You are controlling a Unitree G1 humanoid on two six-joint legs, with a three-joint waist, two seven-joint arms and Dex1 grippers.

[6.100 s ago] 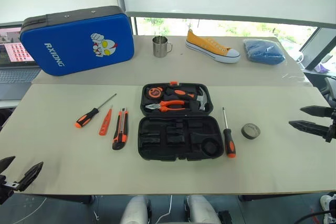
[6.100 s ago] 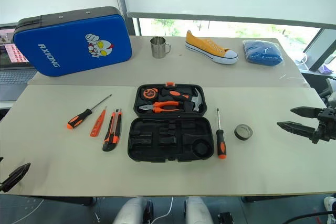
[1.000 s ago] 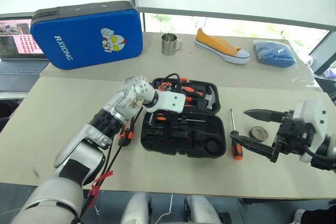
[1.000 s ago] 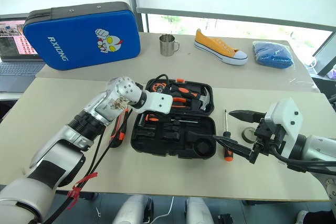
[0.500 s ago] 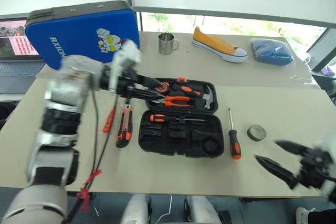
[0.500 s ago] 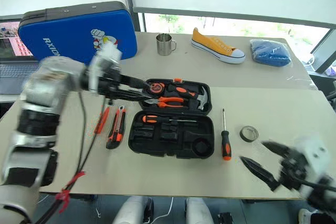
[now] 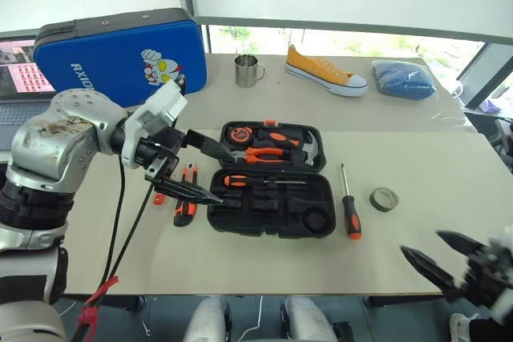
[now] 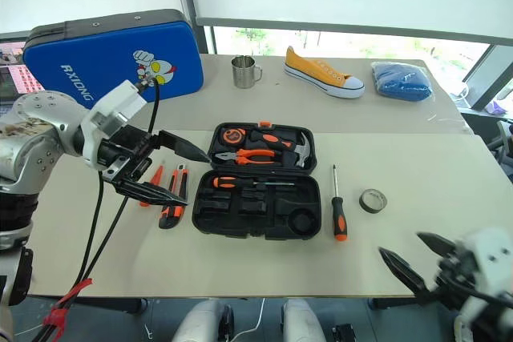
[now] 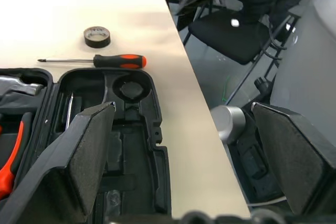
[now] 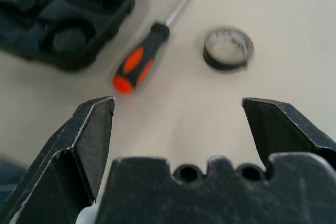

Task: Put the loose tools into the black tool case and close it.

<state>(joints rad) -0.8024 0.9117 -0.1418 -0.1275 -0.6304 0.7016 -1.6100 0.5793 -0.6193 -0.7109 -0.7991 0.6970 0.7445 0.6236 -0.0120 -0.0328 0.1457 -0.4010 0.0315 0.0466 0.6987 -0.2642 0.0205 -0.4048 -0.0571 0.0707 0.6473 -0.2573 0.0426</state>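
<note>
Now black tool case open mid-bench, one long screwdriver slotted. Left pincer wide above case's left edge; right pincer wide, empty, off near bench edge. Bare room around second screwdriver, tape roll.

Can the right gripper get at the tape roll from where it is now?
Probably yes. The right gripper hangs open near the table's front edge, and the tape roll lies alone on bare table ahead of it; only the loose screwdriver lies nearby, off to the side.
</note>
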